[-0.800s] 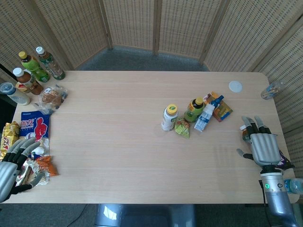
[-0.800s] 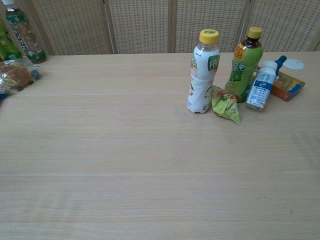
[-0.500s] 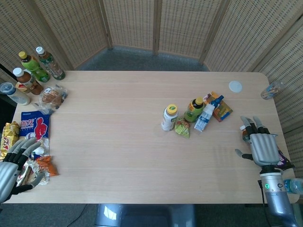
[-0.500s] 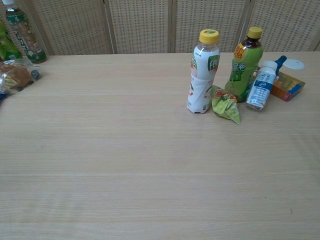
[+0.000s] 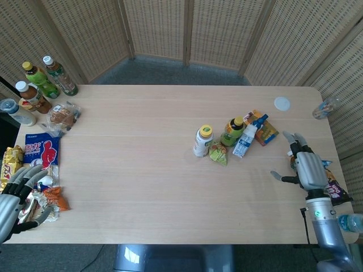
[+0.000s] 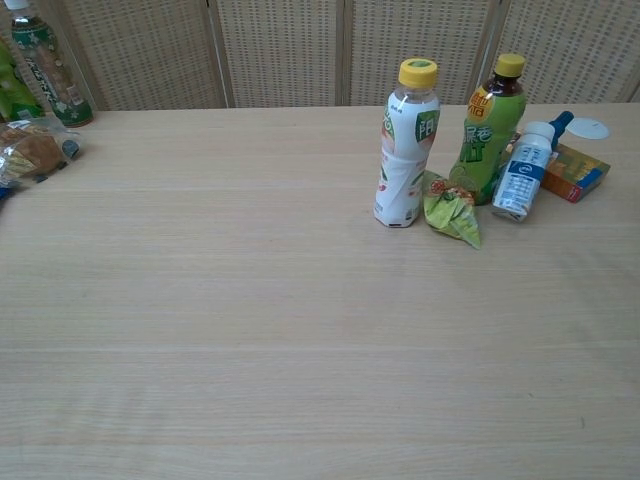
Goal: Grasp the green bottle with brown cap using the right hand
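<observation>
The green bottle (image 5: 232,132) with a brownish-yellow cap stands upright right of the table's middle, also in the chest view as the green bottle (image 6: 488,132). It stands between a white bottle (image 5: 202,141) and a small white-and-blue bottle (image 5: 245,141). My right hand (image 5: 307,168) hovers near the table's right edge, well right of the bottle, fingers spread and holding nothing. My left hand (image 5: 13,200) is at the near left corner, fingers apart and empty. Neither hand shows in the chest view.
A crumpled green wrapper (image 5: 218,153) lies in front of the bottles and an orange-blue box (image 5: 262,129) behind them. A white lid (image 5: 282,103) sits far right. Several bottles (image 5: 39,82) and snack packs (image 5: 41,152) line the left edge.
My right hand has shifted a little farther from me and turned, its thumb now pointing left toward the bottles. The left hand and the objects have stayed put.
</observation>
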Controlling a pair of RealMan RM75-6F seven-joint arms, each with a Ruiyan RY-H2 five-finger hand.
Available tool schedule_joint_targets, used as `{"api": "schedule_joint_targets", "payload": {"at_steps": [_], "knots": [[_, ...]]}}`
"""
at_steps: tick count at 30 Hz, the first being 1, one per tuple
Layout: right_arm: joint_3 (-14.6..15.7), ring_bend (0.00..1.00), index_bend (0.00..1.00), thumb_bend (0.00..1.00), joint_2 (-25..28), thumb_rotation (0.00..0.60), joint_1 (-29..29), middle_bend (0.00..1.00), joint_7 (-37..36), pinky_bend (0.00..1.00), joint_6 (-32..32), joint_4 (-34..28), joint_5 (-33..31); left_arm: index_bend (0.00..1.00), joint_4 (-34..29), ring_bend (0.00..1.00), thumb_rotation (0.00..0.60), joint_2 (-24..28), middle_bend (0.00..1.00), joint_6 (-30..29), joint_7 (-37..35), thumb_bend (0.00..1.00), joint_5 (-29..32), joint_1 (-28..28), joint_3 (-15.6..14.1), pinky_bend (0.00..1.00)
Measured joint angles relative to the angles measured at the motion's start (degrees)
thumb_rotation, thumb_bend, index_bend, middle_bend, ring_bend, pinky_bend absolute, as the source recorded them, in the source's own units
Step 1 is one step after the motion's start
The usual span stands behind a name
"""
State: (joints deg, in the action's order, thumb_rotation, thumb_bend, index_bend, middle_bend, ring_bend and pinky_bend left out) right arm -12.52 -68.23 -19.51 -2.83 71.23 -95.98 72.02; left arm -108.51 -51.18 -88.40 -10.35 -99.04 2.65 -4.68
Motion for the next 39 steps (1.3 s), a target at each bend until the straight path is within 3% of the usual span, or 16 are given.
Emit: {"api": "schedule_joint_targets", "payload": {"at_steps": [16,24,39], "knots": [[-5.4,0.00,0.00,0.14,-11.4,0.585,-10.8,0.04,-16.0,0.23,-13.0,19.3,-2.1,0.11,-0.4,0.00,0.600,0.3,0.06,0.3,0.7,0.35,1.4,-0.4,-0.1,0.00],[-6.1,0.00,0.00,0.10,-14.4,0.585,-14.7,0.00,-22.7,0.01,-18.3,26.6,-1.7,0.11,-0.6,0.00,0.600,0.7,0.06,0.5,1.1,0.35,1.9,-0.6,0.0,0.00],[-6.2,0.00,0.00,0.10,-18.4,0.585,-19.9,0.00,-27.2,0.00,-25.7,36.4,-2.1,0.11,-0.6,0.00,0.600,0.7,0.06,0.7,1.0,0.35,2.4,-0.7,0.1,0.00]]}}
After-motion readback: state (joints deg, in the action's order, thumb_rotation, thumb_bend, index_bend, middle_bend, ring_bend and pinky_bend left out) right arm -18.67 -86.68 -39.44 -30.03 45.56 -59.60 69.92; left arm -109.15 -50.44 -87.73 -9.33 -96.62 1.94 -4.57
